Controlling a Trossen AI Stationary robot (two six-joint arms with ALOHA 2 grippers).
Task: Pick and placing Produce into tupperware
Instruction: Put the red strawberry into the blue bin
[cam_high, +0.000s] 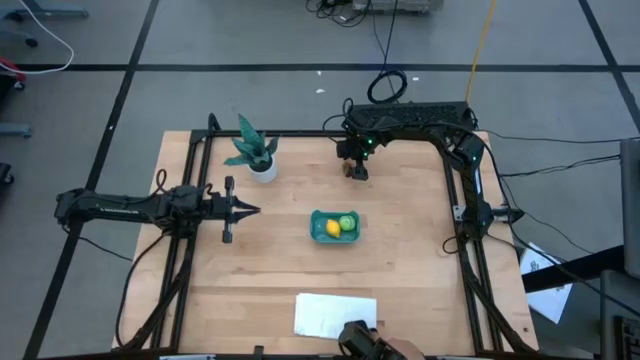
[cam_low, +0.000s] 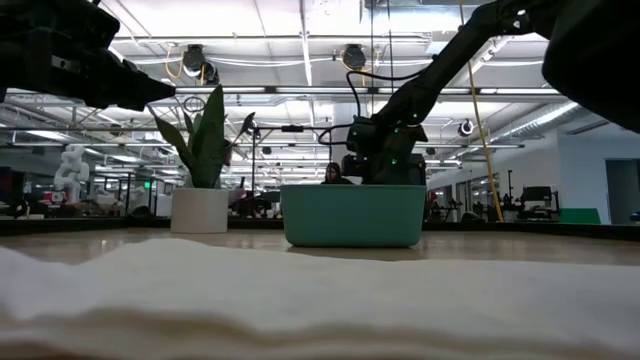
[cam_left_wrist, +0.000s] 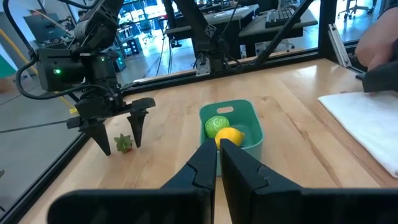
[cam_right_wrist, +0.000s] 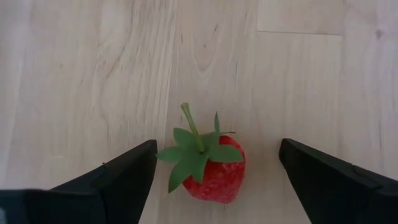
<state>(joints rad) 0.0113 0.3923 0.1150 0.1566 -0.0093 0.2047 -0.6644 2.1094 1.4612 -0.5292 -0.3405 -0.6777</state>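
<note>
The teal tupperware (cam_high: 334, 226) stands mid-table with a light green ball (cam_left_wrist: 217, 125) and a yellow lemon-like piece (cam_left_wrist: 231, 136) inside it. A small red strawberry (cam_right_wrist: 210, 165) with a green leafy stem lies on the wood near the table's far edge. My right gripper (cam_left_wrist: 120, 135) stands open over it, one finger on each side, touching nothing. The strawberry also shows as a small piece (cam_left_wrist: 124, 143) between those fingers in the left wrist view. My left gripper (cam_high: 252, 209) hovers shut at the table's left, pointing toward the tupperware.
A potted green plant (cam_high: 256, 155) stands at the far left in a white pot. A flat white sheet (cam_high: 335, 314) lies at the near edge. A person's hand (cam_left_wrist: 380, 38) shows beyond the sheet in the left wrist view. Black frame rails (cam_high: 470, 240) run along the table's sides.
</note>
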